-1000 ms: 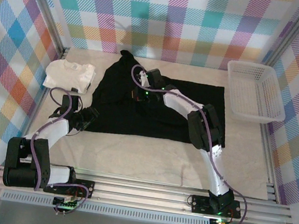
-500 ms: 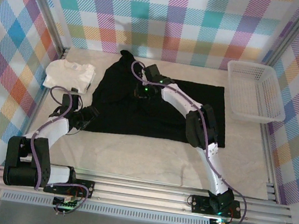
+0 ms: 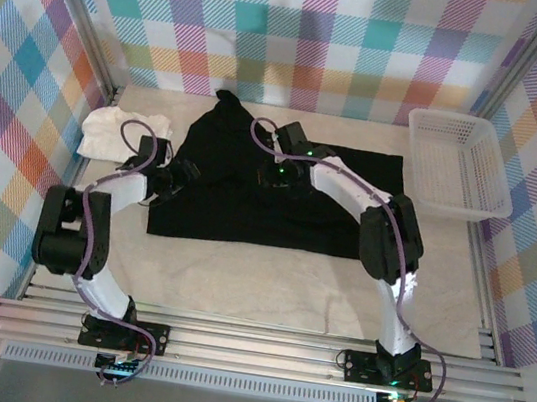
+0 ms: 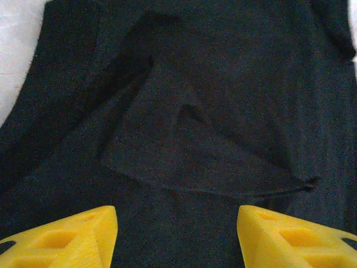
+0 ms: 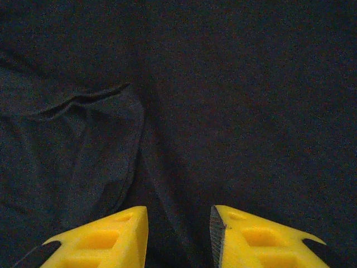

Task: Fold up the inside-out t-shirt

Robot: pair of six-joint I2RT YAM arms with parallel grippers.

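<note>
Inside-out t-shirt [image 3: 246,213] lies spread flat on the table [image 3: 266,287], centre to far, its black cloth reaching from near the white garment [image 3: 122,134] at far left toward the white basket [image 3: 456,163] at far right, touching neither as far as we can tell. We record the left gripper [image 3: 185,170] over the shirt's left edge; in its wrist view the left gripper [image 4: 175,215] has its yellow fingers [image 4: 78,237] set wide apart with nothing between them, above a loose triangular flap [image 4: 184,156] of the shirt [image 4: 240,72]. We record the right gripper [image 3: 275,176] over the shirt's far middle; in its wrist view the right gripper [image 5: 178,215] shows a narrow gap, gripping nothing, above creased cloth [image 5: 251,84].
</note>
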